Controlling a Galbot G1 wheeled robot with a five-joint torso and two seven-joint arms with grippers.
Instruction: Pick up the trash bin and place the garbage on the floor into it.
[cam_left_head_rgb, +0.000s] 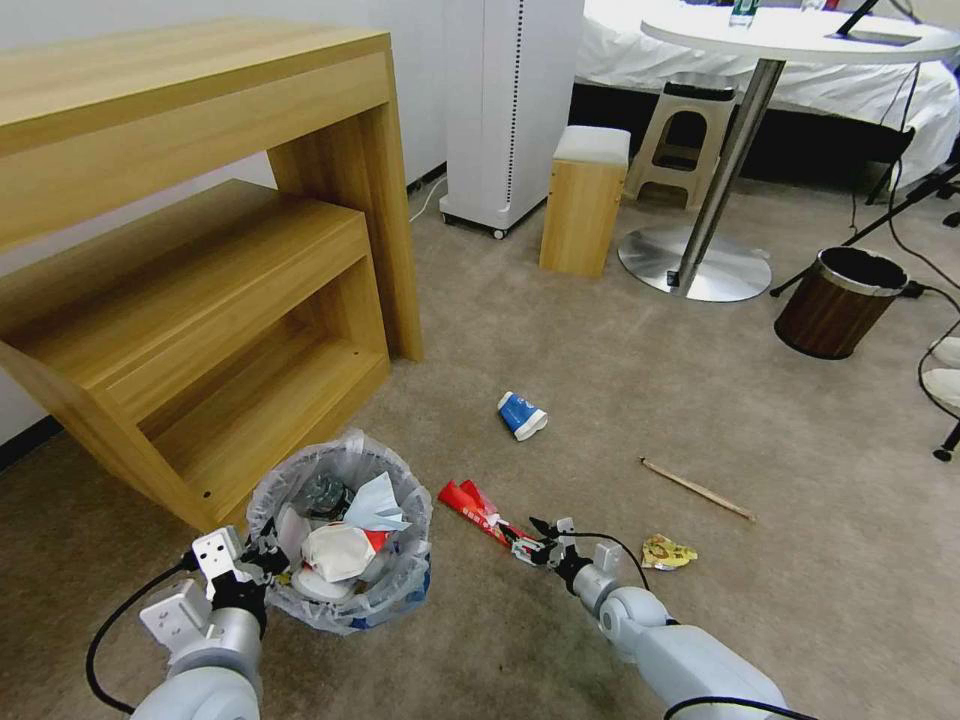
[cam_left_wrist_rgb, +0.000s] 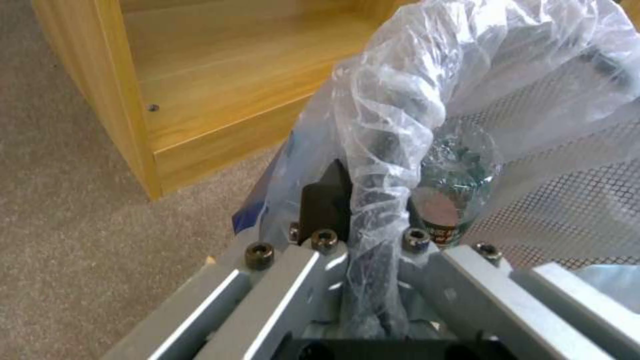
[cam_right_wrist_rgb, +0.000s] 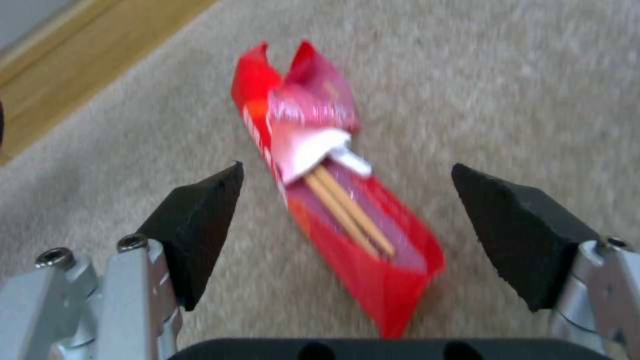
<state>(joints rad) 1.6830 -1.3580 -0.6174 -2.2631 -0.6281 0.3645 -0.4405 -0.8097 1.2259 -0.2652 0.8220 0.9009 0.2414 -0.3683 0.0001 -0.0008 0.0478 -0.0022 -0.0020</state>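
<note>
Behind bag (cam_left_wrist_rgb: 400, 125), left tool (cam_left_wrist_rgb: 363, 210) half-hidden.

Bright even light, blurred wrist views

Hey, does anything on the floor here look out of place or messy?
Yes. Litter lies on the carpet: a red wrapper between the open right gripper, a crushed cup, a stick. The left gripper grips the bin.

It looked like a hotel-style bedroom: a bed (cam_left_head_rgb: 900, 85) with white bedding stood at the back behind a round white table (cam_left_head_rgb: 800, 35). Beige carpet (cam_left_head_rgb: 620, 360), a wooden shelf unit (cam_left_head_rgb: 200, 250), a plastic stool (cam_left_head_rgb: 690, 130) and a wood-grain bin (cam_left_head_rgb: 838, 302) furnished it.
</note>
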